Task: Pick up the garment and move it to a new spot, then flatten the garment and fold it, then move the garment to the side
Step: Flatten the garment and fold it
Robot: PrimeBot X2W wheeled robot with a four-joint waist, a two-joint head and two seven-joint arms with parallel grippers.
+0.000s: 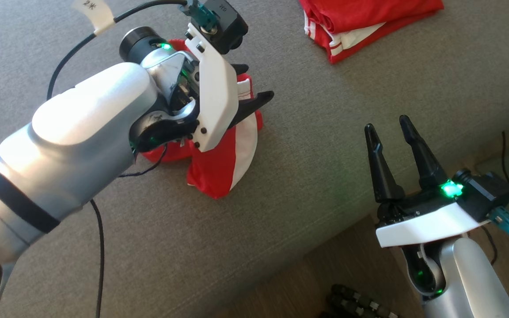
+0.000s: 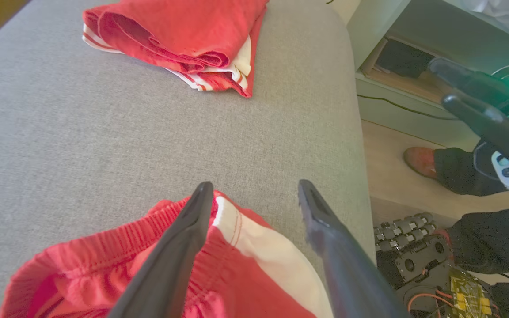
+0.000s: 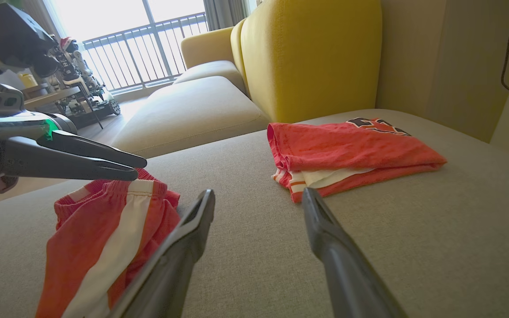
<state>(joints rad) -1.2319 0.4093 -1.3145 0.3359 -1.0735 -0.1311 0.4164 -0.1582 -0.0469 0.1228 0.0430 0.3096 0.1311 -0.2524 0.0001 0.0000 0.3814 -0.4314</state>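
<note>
Red shorts with a white side stripe [image 1: 219,168] lie bunched on the grey cushion [image 1: 325,110]. My left gripper [image 1: 256,81] hovers over their elastic waistband, open. In the left wrist view one finger [image 2: 195,212] rests against the waistband, and the white stripe [image 2: 259,247] lies between the spread fingers. From the right wrist view the shorts [image 3: 104,229] stand heaped under the left gripper [image 3: 139,168]. My right gripper [image 1: 387,123] is open and empty at the cushion's near right edge, well apart from the shorts.
A folded red and white shirt [image 1: 360,17] lies at the cushion's far side. The cushion edge drops to a wooden floor [image 1: 347,265] on the right. A person's foot [image 2: 418,161] is on that floor. A yellow sofa back [image 3: 307,57] rises behind. A black cable [image 1: 100,247] trails by my left arm.
</note>
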